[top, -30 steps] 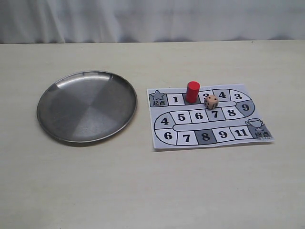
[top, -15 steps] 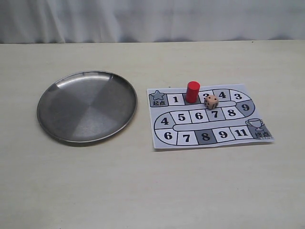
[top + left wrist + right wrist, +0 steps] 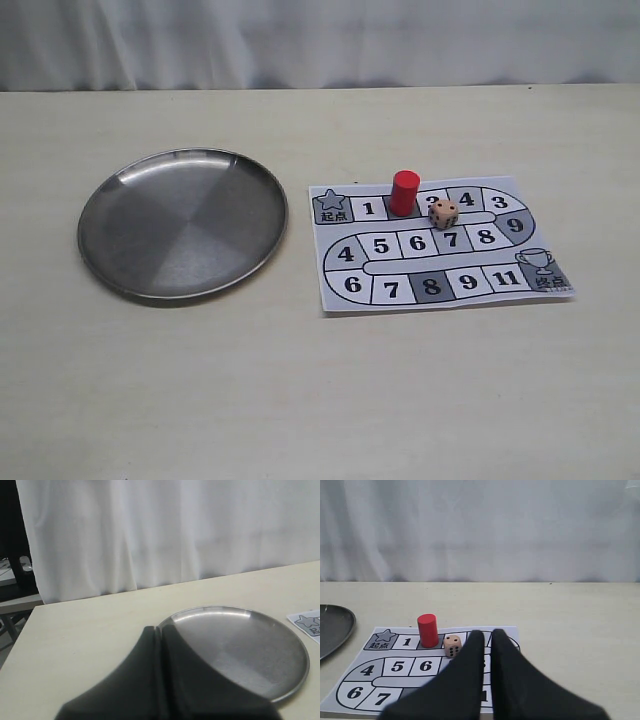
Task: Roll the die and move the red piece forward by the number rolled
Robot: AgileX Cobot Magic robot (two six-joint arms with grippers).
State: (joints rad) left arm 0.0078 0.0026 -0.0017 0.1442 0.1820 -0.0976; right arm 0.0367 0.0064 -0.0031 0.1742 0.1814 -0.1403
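The red piece [image 3: 404,192] [image 3: 427,630] stands upright on the grey square just after square 1 of the paper game board [image 3: 345,300]. The die [image 3: 444,213] [image 3: 452,645] lies on the board right next to it, close but not touching. My right gripper [image 3: 487,634] hovers well back from the near side of the board, with only a narrow slit between its fingers and nothing in it. My left gripper [image 3: 159,629] is shut and empty, held well back from the steel plate [image 3: 240,640]. Neither gripper shows in the exterior view.
A round steel plate [image 3: 180,222] lies empty left of the board; its edge [image 3: 335,625] shows in the right wrist view. A corner of the board [image 3: 306,622] shows in the left wrist view. A white curtain hangs behind the table's far edge.
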